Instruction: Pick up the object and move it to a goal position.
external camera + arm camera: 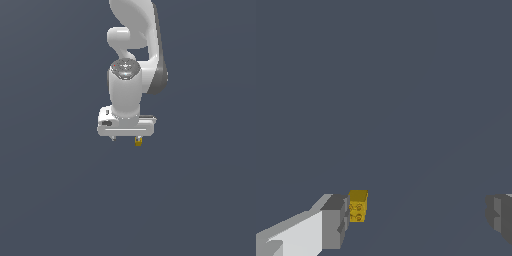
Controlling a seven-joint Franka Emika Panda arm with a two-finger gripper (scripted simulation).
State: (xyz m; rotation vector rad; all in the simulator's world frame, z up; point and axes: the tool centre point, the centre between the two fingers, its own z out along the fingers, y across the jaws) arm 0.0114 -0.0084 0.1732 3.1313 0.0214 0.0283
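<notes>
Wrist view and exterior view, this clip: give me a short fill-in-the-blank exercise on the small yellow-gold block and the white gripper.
1. The small yellow-gold block lies right beside one dark grey ____ of the white gripper.
2. The gripper's jaws stand wide ____.
3. In the exterior view, the block peeks out just ____ the gripper.
4. The floor around the block is plain dark ____.

Missing words: fingertip; open; below; grey
</notes>
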